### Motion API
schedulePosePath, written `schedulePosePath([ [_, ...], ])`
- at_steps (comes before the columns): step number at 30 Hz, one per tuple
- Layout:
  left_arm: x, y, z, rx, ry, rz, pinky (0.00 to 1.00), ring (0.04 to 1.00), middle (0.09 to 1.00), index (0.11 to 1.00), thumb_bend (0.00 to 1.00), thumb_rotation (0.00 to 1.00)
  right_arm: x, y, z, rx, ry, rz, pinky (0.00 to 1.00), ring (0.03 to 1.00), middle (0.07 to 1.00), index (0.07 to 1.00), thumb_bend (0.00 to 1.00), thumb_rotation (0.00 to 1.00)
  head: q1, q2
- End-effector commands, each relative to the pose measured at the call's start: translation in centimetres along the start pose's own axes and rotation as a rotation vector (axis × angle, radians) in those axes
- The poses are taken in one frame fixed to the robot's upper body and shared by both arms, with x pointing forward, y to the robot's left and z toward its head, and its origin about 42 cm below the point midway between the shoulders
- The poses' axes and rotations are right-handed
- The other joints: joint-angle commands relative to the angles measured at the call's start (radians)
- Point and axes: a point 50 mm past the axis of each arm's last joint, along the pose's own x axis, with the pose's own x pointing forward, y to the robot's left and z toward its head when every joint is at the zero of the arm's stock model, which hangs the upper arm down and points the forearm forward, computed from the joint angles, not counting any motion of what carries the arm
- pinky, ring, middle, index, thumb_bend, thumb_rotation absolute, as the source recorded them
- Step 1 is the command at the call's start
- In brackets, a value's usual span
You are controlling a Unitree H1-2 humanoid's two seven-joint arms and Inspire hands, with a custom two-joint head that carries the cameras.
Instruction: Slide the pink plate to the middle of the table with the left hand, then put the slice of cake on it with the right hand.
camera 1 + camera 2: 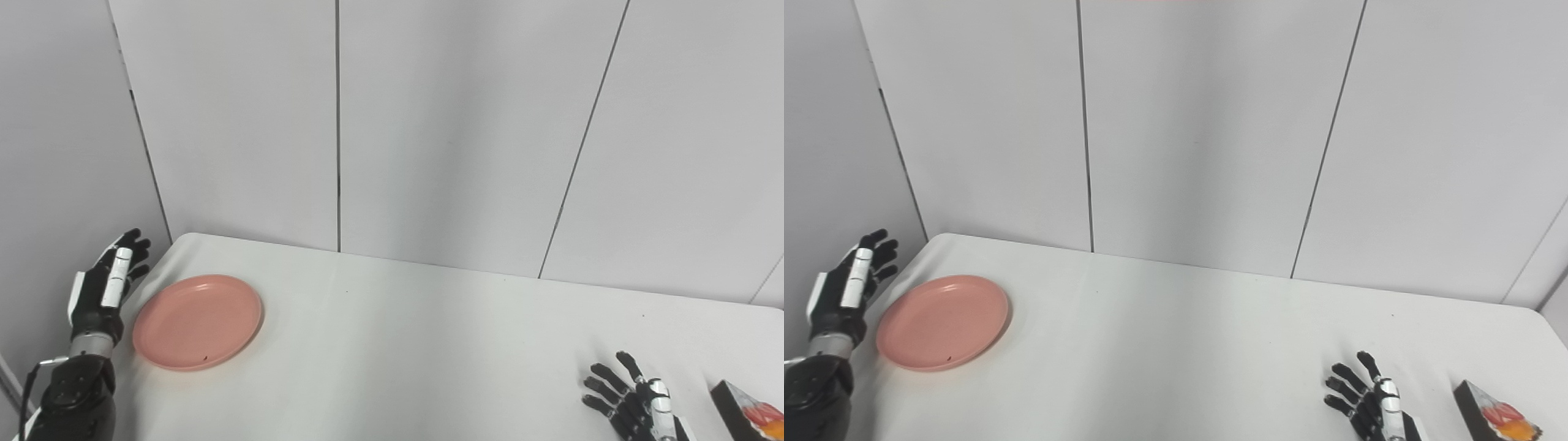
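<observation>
Right hand (634, 398) spread, empty, beside cake slice (1494, 416); left hand (107, 285) spread beside pink plate (197, 321).

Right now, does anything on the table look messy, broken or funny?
Nothing much stands out. The pink plate lies flat near the table's left edge, with one tiny dark speck near its front rim. The slice of cake sits upright at the right, unspilled. Both hands are open and hold nothing.

Pink plate (197, 322) lies flat, empty, far left; cake slice (1494, 418) sits near right edge.
</observation>
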Motion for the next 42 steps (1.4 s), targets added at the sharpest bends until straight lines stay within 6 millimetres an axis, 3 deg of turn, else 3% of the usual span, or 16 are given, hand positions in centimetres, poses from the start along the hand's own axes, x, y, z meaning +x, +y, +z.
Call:
schedulePosePath([
  [1, 0.9, 0.1, 1.7, 0.003, -0.043, -0.001, 0.83, 0.852, 0.811, 0.789, 0.8, 0.87, -0.4, 0.0, -0.7, 0.015, 0.06, -0.003, 0.75, 0.793, 0.815, 0.937, 0.73, 1.0, -0.003, 0.002],
  [15, -1.9, -2.9, -1.0, -0.025, 0.036, -0.052, 0.81, 0.84, 0.8, 0.767, 0.83, 0.87, -0.3, 0.0, -0.7, 0.015, 0.066, -0.009, 0.76, 0.792, 0.811, 0.935, 0.76, 1.0, -0.01, 0.009],
  [26, -3.0, -3.8, -2.1, -0.053, 0.062, -0.064, 0.8, 0.827, 0.793, 0.753, 0.85, 0.87, -0.5, -0.1, -0.7, 0.008, 0.064, -0.005, 0.75, 0.791, 0.811, 0.939, 0.74, 1.0, -0.011, 0.018],
  [35, -2.4, -9.2, 0.0, -0.088, 0.012, -0.19, 0.76, 0.809, 0.774, 0.738, 0.85, 0.85, -0.4, 0.1, -1.0, 0.016, 0.06, 0.006, 0.76, 0.795, 0.808, 0.926, 0.75, 1.0, -0.03, 0.025],
  [42, -2.4, -12.6, 0.3, -0.085, 0.016, -0.267, 0.77, 0.81, 0.778, 0.732, 0.83, 0.86, -0.4, 0.0, -1.2, 0.014, 0.056, 0.013, 0.76, 0.796, 0.81, 0.933, 0.75, 1.0, -0.037, 0.03],
])
